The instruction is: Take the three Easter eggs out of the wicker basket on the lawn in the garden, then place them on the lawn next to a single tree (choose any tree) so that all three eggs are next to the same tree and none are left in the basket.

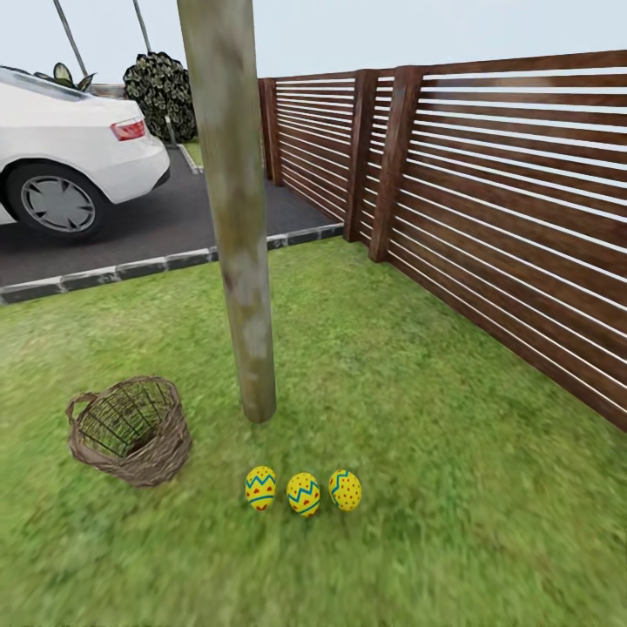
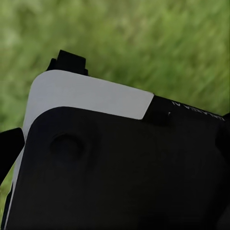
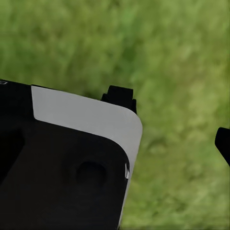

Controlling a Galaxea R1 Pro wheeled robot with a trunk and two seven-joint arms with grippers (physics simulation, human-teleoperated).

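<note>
From my wrist cameras both end effectors look released; both hang over the lawn [image 1: 418, 409]. Three Easter eggs [image 1: 304, 493] lie in a row near the tree [image 1: 237, 218], wicker basket [image 1: 131, 428] beside.

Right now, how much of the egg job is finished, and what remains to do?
It looks finished. The three Easter eggs lie in a row on the lawn, close to the foot of the tree. The wicker basket stands upright beside them and looks empty through its lattice. Nothing appears to be in hand; the wrist views show grass. Nothing seems left.
</note>
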